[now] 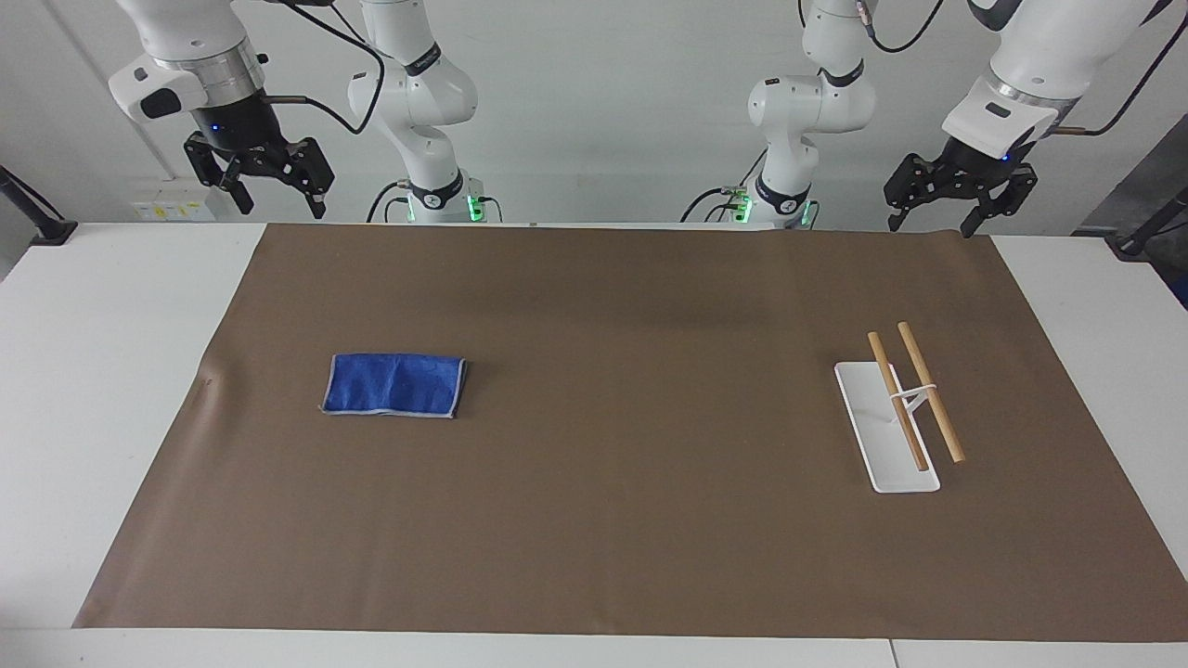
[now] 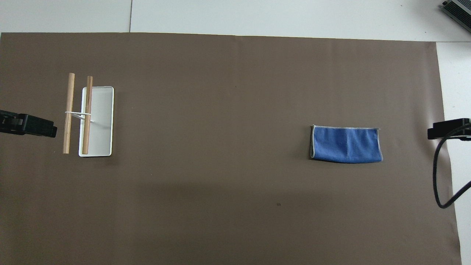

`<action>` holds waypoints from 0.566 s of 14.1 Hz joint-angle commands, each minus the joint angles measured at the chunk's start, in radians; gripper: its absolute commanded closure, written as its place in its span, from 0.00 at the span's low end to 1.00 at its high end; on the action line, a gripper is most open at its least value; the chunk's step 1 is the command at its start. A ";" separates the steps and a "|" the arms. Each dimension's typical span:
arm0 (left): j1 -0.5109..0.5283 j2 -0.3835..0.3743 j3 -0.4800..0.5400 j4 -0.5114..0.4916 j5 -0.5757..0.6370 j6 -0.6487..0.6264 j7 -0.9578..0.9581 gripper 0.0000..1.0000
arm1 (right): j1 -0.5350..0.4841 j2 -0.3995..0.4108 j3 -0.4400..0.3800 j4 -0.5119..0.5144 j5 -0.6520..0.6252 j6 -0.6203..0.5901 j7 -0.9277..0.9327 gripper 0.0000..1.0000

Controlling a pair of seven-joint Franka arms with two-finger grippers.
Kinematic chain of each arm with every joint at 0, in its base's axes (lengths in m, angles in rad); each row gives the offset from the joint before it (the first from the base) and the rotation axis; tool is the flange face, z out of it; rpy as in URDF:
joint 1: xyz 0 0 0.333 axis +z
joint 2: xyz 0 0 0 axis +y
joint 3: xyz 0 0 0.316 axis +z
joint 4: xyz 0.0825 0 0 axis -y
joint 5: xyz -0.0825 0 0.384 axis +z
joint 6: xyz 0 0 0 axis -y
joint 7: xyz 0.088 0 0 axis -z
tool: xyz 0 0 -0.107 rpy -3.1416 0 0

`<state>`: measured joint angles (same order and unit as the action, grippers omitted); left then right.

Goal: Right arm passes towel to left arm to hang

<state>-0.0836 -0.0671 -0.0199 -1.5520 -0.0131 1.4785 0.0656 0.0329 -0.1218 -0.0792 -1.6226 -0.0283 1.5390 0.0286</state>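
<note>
The towel (image 1: pixel 393 385) (image 2: pixel 346 144) is a folded blue cloth with a pale stitched edge, lying flat on the brown mat toward the right arm's end of the table. My right gripper (image 1: pixel 281 199) hangs open and empty, high over the middle of the mat's edge at the right arm's end, well apart from the towel. My left gripper (image 1: pixel 933 223) also hangs open and empty, raised over the middle of the mat's opposite end. In the overhead view only a tip of each gripper shows at the side edges.
A rack (image 1: pixel 905 413) (image 2: pixel 88 116) with a white base and two wooden rods stands toward the left arm's end of the table. The brown mat (image 1: pixel 594 520) covers most of the white table. A black cable (image 2: pixel 439 184) loops down from the right arm.
</note>
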 commanded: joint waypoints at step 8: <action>0.007 -0.051 -0.002 -0.072 0.001 0.025 0.000 0.00 | -0.011 0.024 0.004 -0.029 0.007 0.093 0.031 0.00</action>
<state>-0.0835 -0.0833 -0.0193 -1.5808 -0.0131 1.4800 0.0656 0.0323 -0.0920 -0.0802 -1.6322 -0.0283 1.6008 0.0323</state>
